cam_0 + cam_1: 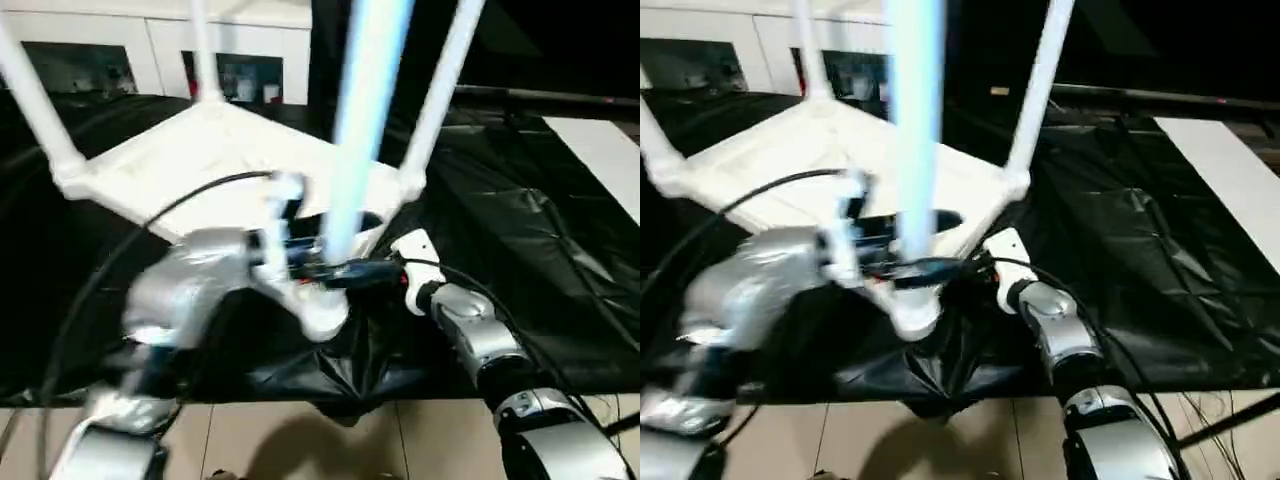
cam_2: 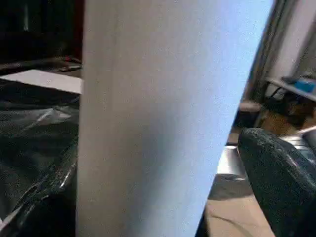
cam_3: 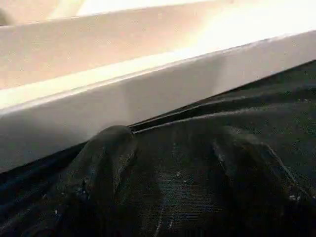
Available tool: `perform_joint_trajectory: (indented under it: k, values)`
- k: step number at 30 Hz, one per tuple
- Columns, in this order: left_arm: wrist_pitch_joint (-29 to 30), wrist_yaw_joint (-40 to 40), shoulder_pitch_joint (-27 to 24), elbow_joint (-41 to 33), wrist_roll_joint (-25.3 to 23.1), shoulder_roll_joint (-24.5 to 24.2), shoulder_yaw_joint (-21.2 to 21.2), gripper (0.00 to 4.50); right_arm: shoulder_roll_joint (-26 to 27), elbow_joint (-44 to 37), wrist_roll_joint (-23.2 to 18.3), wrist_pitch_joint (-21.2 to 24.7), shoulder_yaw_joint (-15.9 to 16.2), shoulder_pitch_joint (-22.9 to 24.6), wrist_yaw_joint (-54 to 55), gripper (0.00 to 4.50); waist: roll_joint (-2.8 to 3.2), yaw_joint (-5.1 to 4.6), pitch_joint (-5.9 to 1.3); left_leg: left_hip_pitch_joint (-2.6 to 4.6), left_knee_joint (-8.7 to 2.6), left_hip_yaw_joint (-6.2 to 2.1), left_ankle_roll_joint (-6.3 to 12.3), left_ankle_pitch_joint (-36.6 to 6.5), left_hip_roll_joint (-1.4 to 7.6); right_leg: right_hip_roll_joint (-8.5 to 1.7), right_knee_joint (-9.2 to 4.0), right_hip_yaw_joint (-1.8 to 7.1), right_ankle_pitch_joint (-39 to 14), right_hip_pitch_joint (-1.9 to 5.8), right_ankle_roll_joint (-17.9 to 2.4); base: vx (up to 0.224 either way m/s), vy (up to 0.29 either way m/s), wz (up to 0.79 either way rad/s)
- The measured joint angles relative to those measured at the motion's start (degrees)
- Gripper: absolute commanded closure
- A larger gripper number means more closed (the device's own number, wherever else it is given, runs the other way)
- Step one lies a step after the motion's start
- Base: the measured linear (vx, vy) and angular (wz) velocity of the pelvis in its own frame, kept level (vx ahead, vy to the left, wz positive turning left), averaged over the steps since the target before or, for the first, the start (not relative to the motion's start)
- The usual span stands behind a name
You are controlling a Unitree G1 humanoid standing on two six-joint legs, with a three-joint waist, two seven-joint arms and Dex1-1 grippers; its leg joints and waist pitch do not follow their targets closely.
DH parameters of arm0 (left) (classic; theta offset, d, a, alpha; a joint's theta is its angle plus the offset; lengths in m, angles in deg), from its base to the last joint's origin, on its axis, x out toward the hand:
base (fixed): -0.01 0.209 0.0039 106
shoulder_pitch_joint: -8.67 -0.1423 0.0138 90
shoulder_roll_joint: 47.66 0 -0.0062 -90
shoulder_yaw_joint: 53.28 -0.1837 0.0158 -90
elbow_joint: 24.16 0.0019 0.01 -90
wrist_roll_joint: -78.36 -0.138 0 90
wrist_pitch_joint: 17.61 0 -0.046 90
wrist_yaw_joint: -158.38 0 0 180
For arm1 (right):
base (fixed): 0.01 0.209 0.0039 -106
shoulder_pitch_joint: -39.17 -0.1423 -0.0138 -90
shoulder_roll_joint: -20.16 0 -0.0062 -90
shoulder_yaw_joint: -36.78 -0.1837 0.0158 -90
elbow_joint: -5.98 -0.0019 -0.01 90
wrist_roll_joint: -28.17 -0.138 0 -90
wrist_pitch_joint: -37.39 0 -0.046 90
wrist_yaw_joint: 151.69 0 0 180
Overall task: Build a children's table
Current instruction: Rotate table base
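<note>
Jaws first: the left gripper stands wide around the near leg, which passes close between its fingers, though whether the pads press the tube I cannot tell; the right gripper sits partly spread beside the tabletop's near edge, its contact with the edge too hidden to judge.

That tabletop lies upside down on a black sheet, the biggest thing in front of the robot. Three legs rise from its left, far and right corners. A fourth stands at the near corner socket, seemingly in place or nearly so.

By my reading the build is almost finished: what remains is seating that last leg fully, then turning the table upright.
</note>
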Motion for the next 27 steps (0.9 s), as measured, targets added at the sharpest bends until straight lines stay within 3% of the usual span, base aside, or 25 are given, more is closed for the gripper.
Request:
perform_joint_trajectory:
  k: [12,27]
  values:
    - [-8.89,-7.12,4.28,9.4,-7.19,7.09,-1.44,0.04,-0.35,-0.03,-0.48,-1.08,-1.08,0.74,-1.83,1.25,0.43,0.17,0.12,-0.03,0.03,-0.01,0.01,0.0,0.01,0.0,-0.03,-0.03,0.01,0.01,-0.02,0.0,0.0,0.0]
    - [-17.74,-13.58,4.84,15.4,-12.57,13.09,-2.22,0.04,-1.66,-0.96,-0.75,-1.6,-2.79,2.34,-2.26,1.25,1.36,0.16,-0.06,-0.01,0.05,-0.03,0.03,-0.01,0.01,-0.03,-0.14,-0.07,0.07,0.09,-0.11,0.0,0.0,0.0]
